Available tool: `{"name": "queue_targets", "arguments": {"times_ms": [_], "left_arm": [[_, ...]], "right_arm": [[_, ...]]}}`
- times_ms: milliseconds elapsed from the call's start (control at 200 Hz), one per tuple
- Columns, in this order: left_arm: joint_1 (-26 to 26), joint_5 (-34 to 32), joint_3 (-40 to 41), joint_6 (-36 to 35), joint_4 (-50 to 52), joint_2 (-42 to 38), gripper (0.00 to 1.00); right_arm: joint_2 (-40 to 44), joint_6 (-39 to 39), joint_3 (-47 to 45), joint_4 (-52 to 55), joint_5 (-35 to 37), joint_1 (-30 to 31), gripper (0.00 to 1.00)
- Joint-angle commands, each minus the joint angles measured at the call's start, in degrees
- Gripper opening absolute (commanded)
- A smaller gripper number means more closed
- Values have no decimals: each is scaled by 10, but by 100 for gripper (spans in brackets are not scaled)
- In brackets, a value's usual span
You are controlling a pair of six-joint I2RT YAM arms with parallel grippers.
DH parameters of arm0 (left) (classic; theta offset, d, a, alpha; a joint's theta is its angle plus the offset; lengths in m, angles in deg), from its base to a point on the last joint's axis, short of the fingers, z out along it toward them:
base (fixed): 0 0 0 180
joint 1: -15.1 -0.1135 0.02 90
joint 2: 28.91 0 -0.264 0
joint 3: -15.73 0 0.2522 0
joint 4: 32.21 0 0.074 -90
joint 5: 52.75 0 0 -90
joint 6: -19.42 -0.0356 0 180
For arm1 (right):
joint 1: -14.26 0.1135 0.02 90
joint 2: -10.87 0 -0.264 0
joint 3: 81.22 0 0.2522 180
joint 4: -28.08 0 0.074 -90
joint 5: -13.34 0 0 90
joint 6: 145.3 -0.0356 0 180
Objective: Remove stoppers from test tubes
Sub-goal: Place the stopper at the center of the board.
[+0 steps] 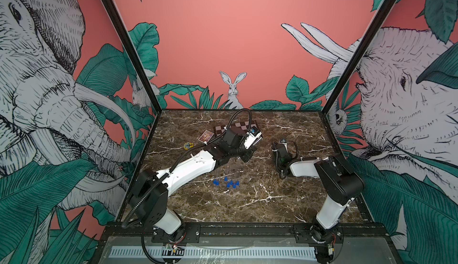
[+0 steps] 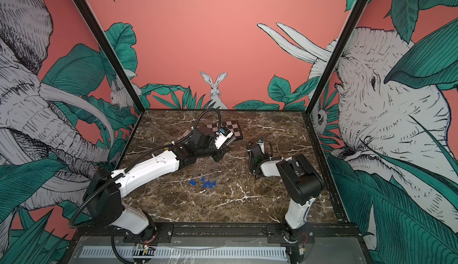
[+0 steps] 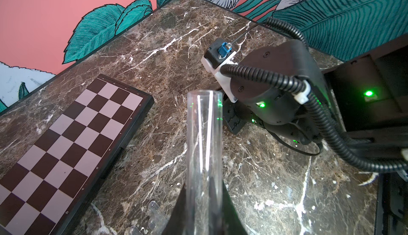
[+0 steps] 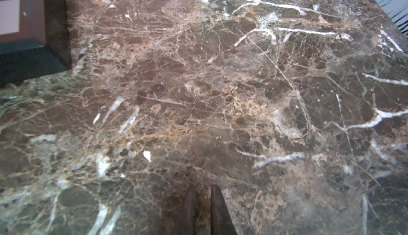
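In the left wrist view my left gripper is shut on a clear test tube. The tube's open mouth points toward the right arm and has no stopper in it. Several blue stoppers lie loose in a cluster mid-table. Faint clear test tubes lie just behind the cluster, and their round ends show beside my left fingers. My left gripper hovers by the chessboard's near edge. My right gripper points down at bare marble, its fingertips nearly together with nothing between them.
A folded chessboard lies at the back, its corner also in the right wrist view. A small picture card and a yellow toy piece sit to its left. The right arm's wrist is close to the held tube's mouth.
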Motion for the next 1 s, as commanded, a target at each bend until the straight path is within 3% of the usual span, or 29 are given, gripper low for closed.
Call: {"name": "queue_targets", "arguments": {"times_ms": [0,765,990], "left_arm": [[3,1,-21,-1,12,-6,0],[2,-10,-16,-6,15,-22,0],[3,-11,-15,-6,14,-20,0]], "right_arm": [[-10,2,17,33,8,1,7],[-23,3,62,112,3,1,24],[-2,1,45,83,-22,1,28]]}}
